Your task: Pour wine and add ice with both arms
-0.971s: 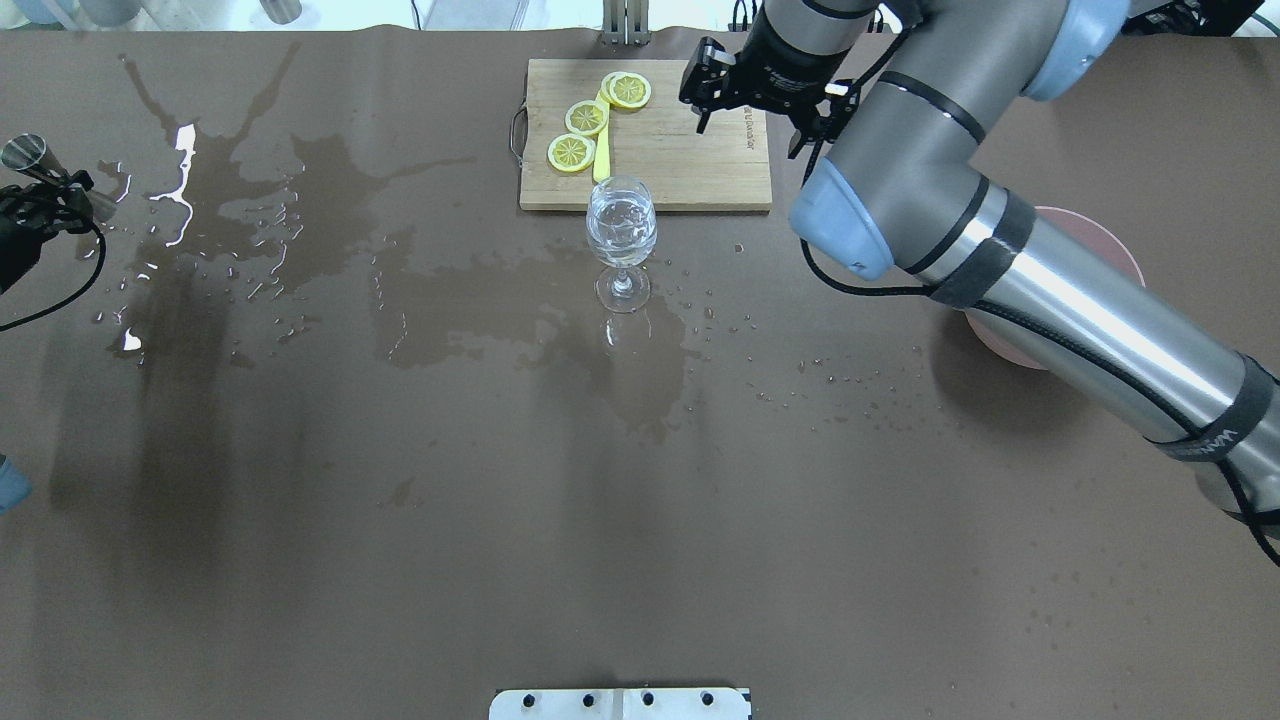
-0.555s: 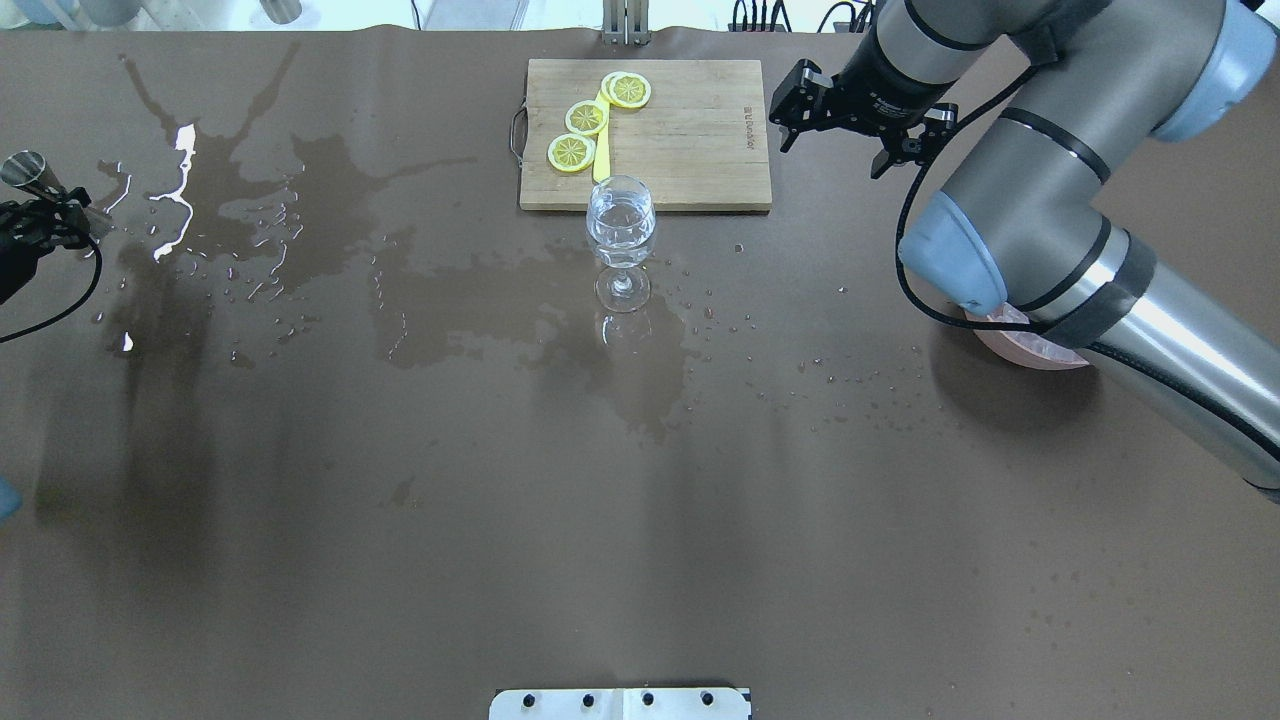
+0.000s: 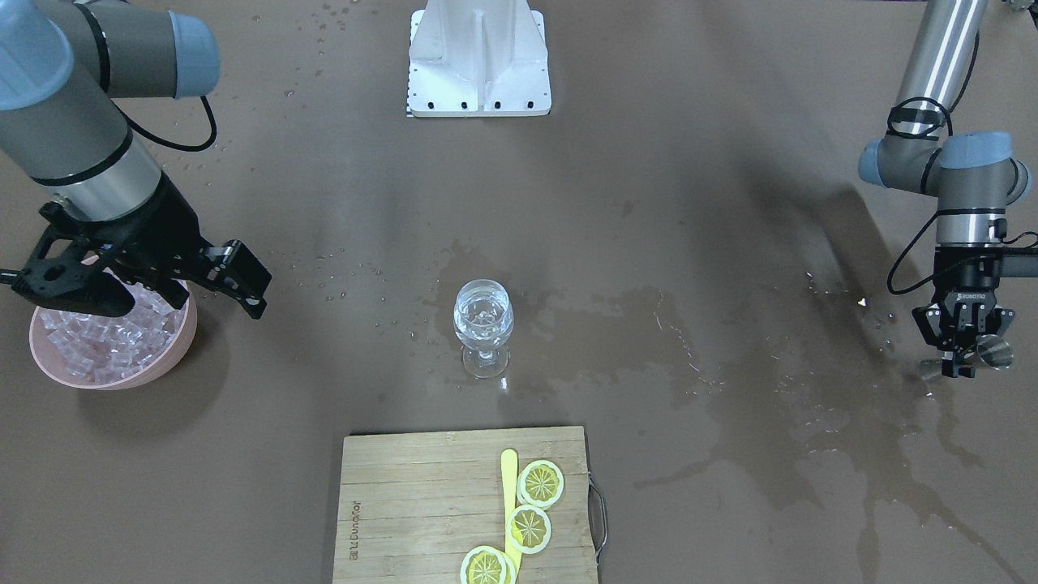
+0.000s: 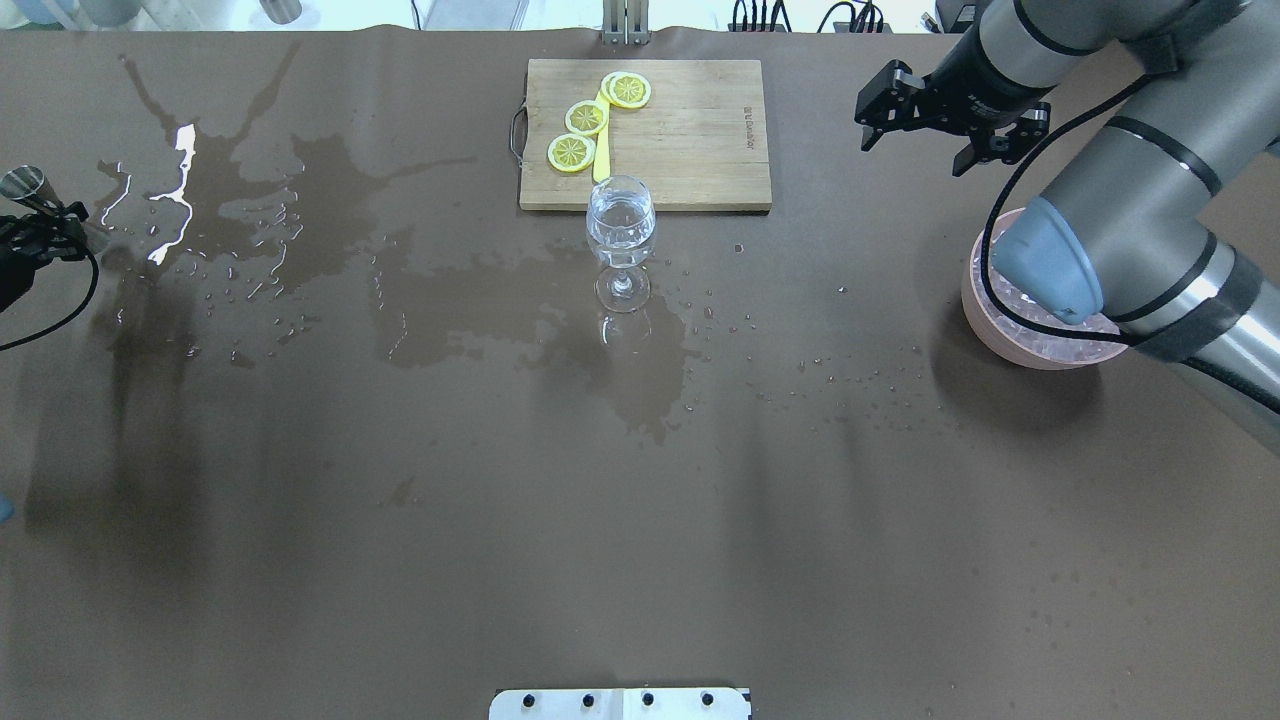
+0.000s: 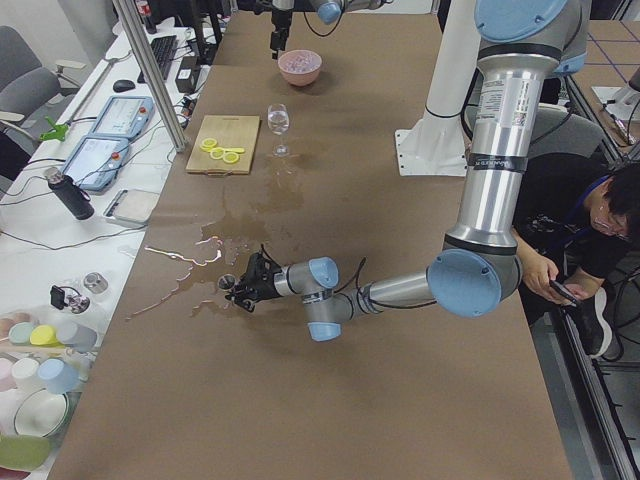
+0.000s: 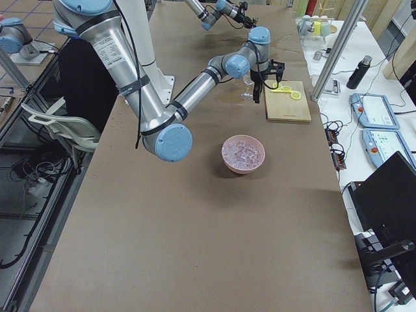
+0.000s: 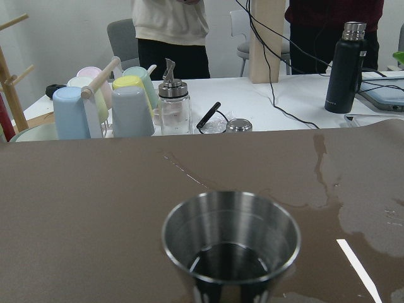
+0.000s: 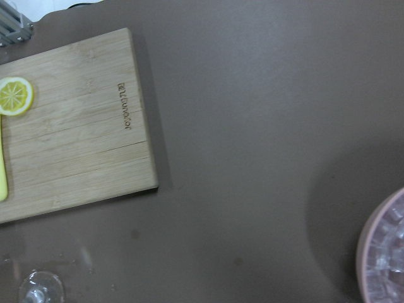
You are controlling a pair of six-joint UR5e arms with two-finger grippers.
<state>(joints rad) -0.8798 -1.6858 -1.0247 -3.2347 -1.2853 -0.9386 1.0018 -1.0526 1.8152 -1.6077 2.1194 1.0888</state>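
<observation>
1. Overhead exterior view: a clear stemmed wine glass (image 4: 621, 240) stands upright on the brown-covered table (image 4: 640, 540), among flat dark wet patches (image 4: 470, 300).
2. The wine (image 3: 483, 318), a clear colourless liquid, sits in the bowl of that glass. Whether any cubes lie in it I cannot tell.
3. The ice (image 3: 105, 337), small clear glossy cubes, is heaped in a round pink bowl (image 4: 985, 325) well to the robot's right of the glass.
4. The black two-finger right gripper (image 4: 911, 156) hangs above the table to the right of the glass and beyond it. Its jaws are spread wide with nothing between them.
5. The black left gripper (image 3: 965, 361) is low over the table, well to the robot's left of the glass. It is clamped on a small steel measuring cup (image 3: 994, 352). The left wrist view looks into the cup's open mouth.
6. A rectangular wooden cutting board (image 4: 690, 150) lies near the glass, on the side away from the robot. Four round yellow lemon slices (image 4: 587, 117) rest on it.
</observation>
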